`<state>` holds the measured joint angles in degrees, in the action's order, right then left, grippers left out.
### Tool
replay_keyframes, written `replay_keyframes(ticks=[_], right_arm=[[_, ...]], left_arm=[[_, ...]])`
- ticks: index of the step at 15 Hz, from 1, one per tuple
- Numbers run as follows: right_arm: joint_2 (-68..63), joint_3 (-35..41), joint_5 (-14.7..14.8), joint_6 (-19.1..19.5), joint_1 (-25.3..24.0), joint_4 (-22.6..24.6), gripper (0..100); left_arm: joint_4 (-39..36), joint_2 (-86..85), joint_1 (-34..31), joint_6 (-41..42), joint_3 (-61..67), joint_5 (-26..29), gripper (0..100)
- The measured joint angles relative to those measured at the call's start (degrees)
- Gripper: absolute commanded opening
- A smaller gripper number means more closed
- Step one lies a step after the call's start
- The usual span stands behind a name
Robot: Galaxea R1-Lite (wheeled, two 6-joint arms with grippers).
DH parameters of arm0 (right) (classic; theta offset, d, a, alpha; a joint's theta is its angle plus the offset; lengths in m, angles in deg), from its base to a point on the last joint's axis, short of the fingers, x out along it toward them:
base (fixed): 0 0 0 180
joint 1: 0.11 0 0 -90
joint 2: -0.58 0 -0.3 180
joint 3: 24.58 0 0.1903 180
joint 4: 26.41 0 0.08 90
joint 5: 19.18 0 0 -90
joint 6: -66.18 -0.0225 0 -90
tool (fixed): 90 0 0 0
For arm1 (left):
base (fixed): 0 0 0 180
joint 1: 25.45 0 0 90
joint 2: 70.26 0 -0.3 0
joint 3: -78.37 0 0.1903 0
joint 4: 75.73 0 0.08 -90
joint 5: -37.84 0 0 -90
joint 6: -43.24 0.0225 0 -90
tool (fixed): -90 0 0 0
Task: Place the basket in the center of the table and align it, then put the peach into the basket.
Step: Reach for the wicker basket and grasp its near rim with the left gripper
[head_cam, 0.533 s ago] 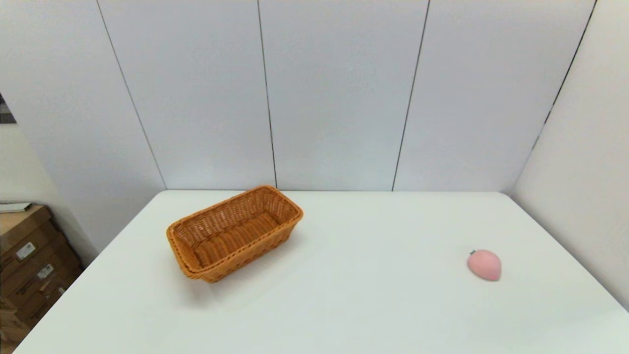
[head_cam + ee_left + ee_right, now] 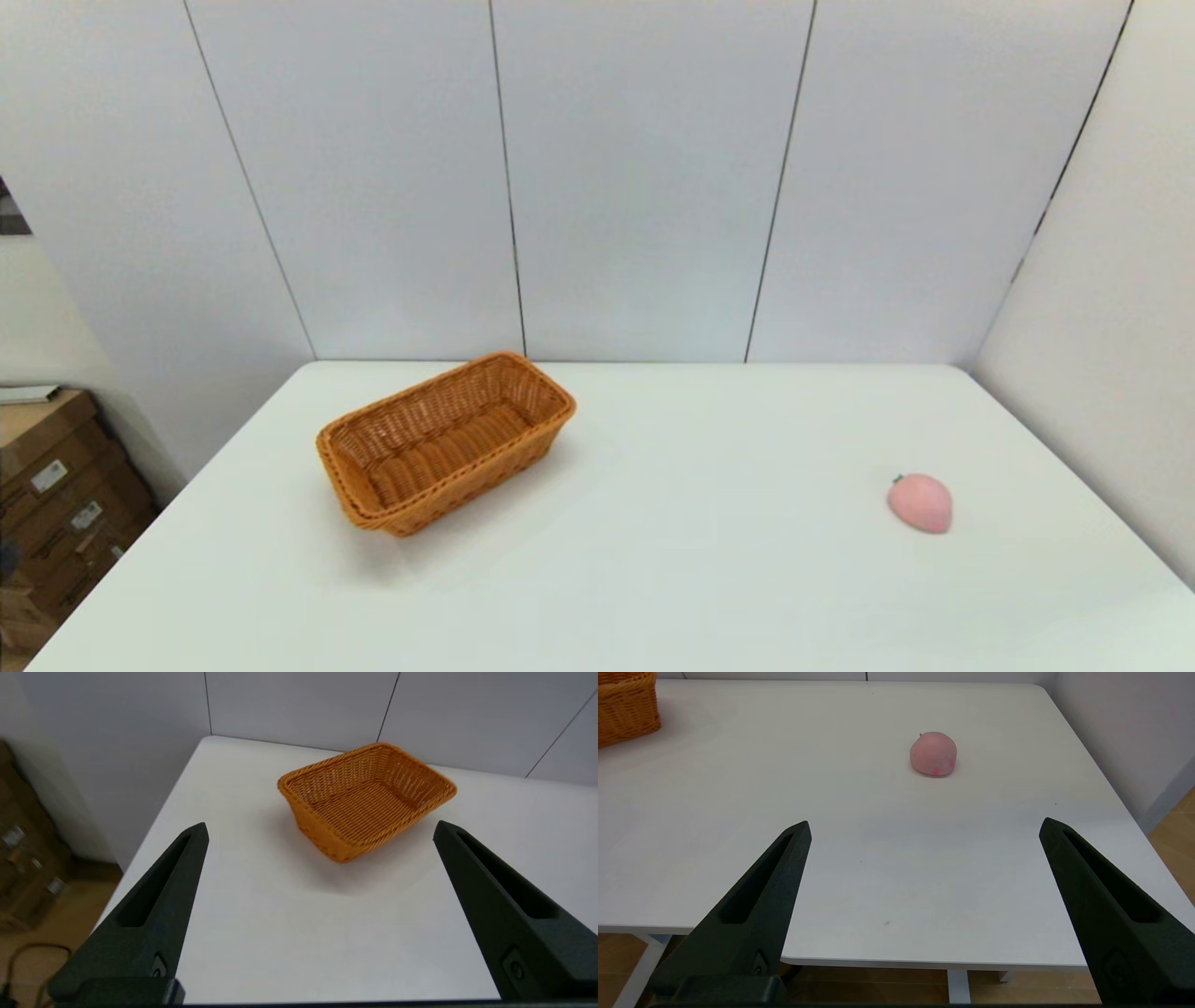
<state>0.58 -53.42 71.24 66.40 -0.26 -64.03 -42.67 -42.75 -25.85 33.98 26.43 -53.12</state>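
Observation:
The orange-brown wicker basket (image 2: 446,441) stands empty and skewed on the white table (image 2: 653,560), at the far left. The pink peach (image 2: 920,502) lies alone near the right edge. Neither arm shows in the head view. In the left wrist view my left gripper (image 2: 320,828) is open, held back over the table's near left part, with the basket (image 2: 366,797) some way beyond its fingertips. In the right wrist view my right gripper (image 2: 924,826) is open at the table's front edge, and the peach (image 2: 933,753) lies farther on, apart from it.
Grey wall panels close the table's back and right sides. Cardboard boxes (image 2: 56,485) are stacked on the floor past the table's left edge. A corner of the basket (image 2: 626,709) shows in the right wrist view.

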Motion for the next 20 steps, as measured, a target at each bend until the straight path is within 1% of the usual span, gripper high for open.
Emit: replay_keyframes(ticks=[3, 6, 10, 12, 17, 20], right_arm=[[0.00, 0.00, 0.00, 0.02, 0.00, 0.00, 100], [0.00, 0.00, 0.02, 0.02, 0.00, 0.00, 100], [0.00, 0.00, 0.00, 0.02, 0.00, 0.00, 100], [0.00, 0.00, 0.02, 0.00, 0.00, 0.00, 100], [0.00, 0.00, 0.02, 0.00, 0.00, 0.00, 100], [0.00, 0.00, 0.00, 0.02, 0.00, 0.00, 100]], left_arm=[[0.04, 18.49, 0.48, -5.79, -9.90, -0.35, 100], [3.34, 36.80, 2.51, -12.87, -18.12, -2.50, 100], [7.31, 57.44, 5.06, -22.93, -24.50, -3.78, 100], [8.11, 64.83, 6.00, -27.15, -26.16, -3.24, 100], [8.77, 77.76, 6.38, -31.15, -31.59, -1.46, 100], [11.45, 83.58, 6.21, -32.63, -36.89, 0.33, 100]])
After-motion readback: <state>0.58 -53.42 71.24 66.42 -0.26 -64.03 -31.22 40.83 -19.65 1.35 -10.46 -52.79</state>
